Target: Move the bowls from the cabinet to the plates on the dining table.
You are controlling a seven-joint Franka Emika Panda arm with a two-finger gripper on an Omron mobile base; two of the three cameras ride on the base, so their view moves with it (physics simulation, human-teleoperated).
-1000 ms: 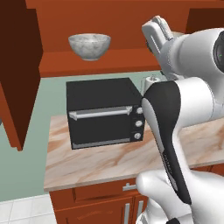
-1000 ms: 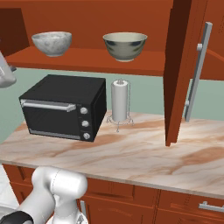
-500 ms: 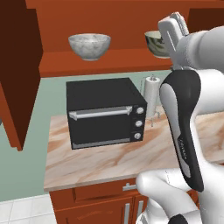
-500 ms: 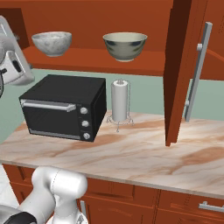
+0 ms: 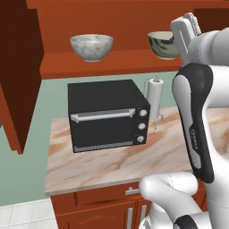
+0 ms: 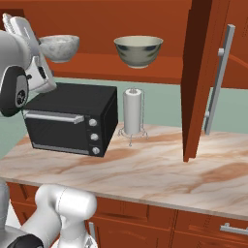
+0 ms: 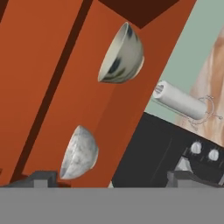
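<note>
marble bowl (image 5: 91,46), ceramic bowl (image 5: 162,44) apart, seemingly near shelf edge

On the open cabinet (image 6: 121,70) shelf a marble bowl (image 5: 91,47) and a pale ceramic bowl (image 6: 138,51) are set well apart, while below a black oven (image 6: 72,118) and paper-towel roll (image 6: 133,112) are carried by the marble counter (image 6: 145,169).
</note>
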